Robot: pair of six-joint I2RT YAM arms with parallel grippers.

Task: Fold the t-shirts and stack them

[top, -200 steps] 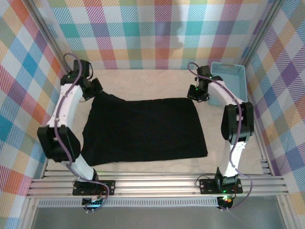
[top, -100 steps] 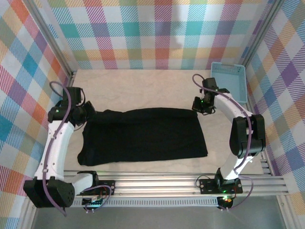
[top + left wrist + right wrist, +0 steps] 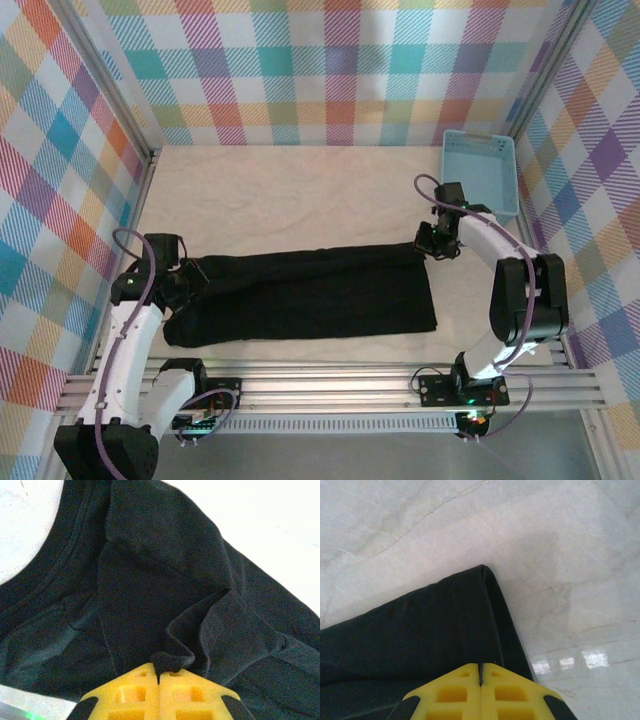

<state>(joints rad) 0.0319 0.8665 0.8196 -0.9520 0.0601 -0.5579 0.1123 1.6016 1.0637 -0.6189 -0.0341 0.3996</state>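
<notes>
Compared with a second ago, the black t-shirt (image 3: pixel 310 295) has shrunk from a broad rectangle into a narrow band: its far edge has been drawn toward the near side and now lies folded over the lower half. Both arms have come nearer with it, the left one swinging furthest, down to the near-left of the desk (image 3: pixel 290 190). The left end effector (image 3: pixel 195 274) sits at the shirt's left end. Its wrist view shows the yellow fingers pressed together on a puckered ridge of cloth beside the collar (image 3: pixel 159 672). The right end effector (image 3: pixel 427 246) is at the shirt's far-right corner, its fingers likewise closed, with the doubled edge of the cloth running into their tips (image 3: pixel 480 668). The shirt lies across the near half of the desk, between the two arms, its near edge close to the front rail. Counted: one t-shirt, one light-blue basket (image 3: pixel 480 178) in the far-right corner, well apart from the shirt, and two arms.
</notes>
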